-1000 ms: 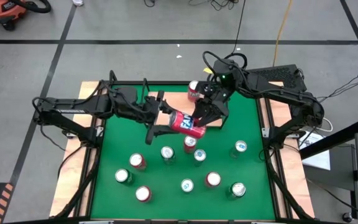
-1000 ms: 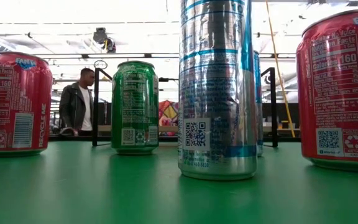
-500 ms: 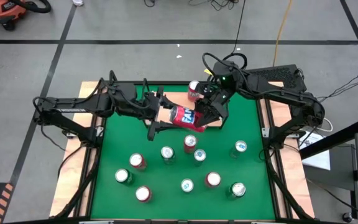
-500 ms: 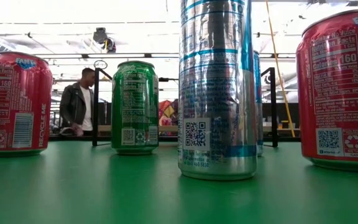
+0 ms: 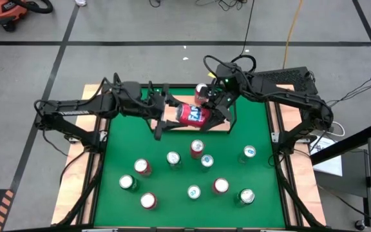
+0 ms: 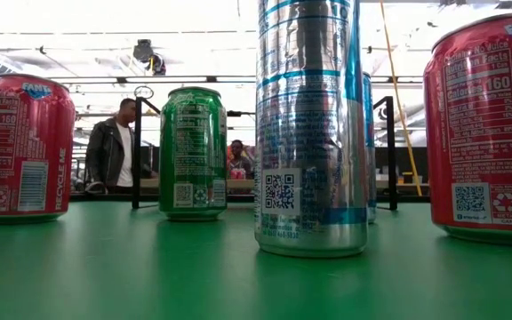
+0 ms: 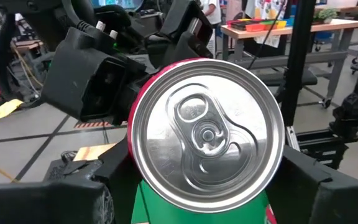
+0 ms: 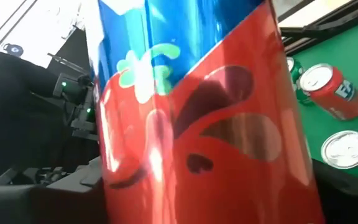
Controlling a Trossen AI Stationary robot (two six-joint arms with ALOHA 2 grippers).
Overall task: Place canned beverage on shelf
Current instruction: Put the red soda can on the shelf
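— How do the arms sit?

— Both reach in toward the far middle of the mat (image 5: 108, 174). The left gripper (image 5: 161, 116) comes from the left, the right gripper (image 5: 219, 109) from the right, and they meet at one can (image 5: 192, 114).

— Who has it?

— The left gripper is clenched on it: in its wrist view the fingers (image 7: 73, 193) flank the can's silver top (image 7: 207, 134) on both sides. The right gripper sits against the can's other end, its wrist view filled by the can's side (image 8: 191, 124), but I cannot tell whether its fingers grip or stand loose.

— How does the can look?

— Red with a blue band, lying on its side in the air, its length running left to right. It hangs over the shelf (image 5: 172, 115), the little wood board at the mat's far edge. A second red can (image 5: 201, 91) stands just beyond it.

— And the rest?

— Ten cans stand upright on the near half of the mat, well apart from the grippers.
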